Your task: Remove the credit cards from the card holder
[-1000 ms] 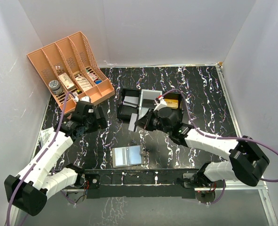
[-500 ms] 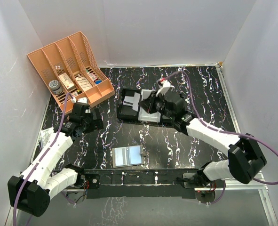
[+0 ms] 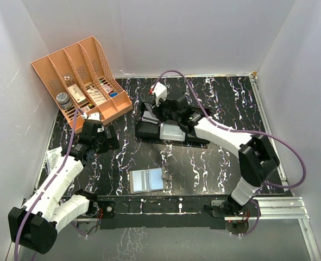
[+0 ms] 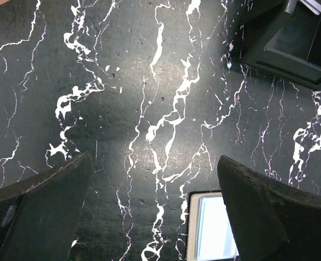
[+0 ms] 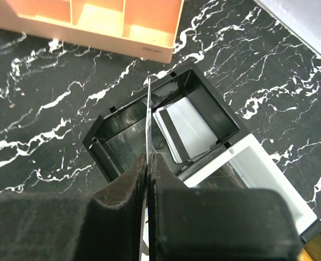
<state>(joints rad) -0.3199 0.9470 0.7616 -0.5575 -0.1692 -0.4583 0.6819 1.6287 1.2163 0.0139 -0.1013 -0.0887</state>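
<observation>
White walls box in a black table (image 3: pixel 225 157) veined with white like marble. The right gripper (image 5: pixel 149 155) is pressed together on a thin, rigid credit card (image 5: pixel 149 117), seen edge-on. It hangs above the left compartment of a matte black tray (image 5: pixel 119 122), where a glossy pale card (image 5: pixel 188 133) lies. Released tilted, the slick plastic could catch the stiff rim and skid out. The left gripper (image 4: pixel 153 163) hangs spread wide. The card holder (image 3: pixel 148 180), flat and grey-blue inside, lies open near the front edge.
</observation>
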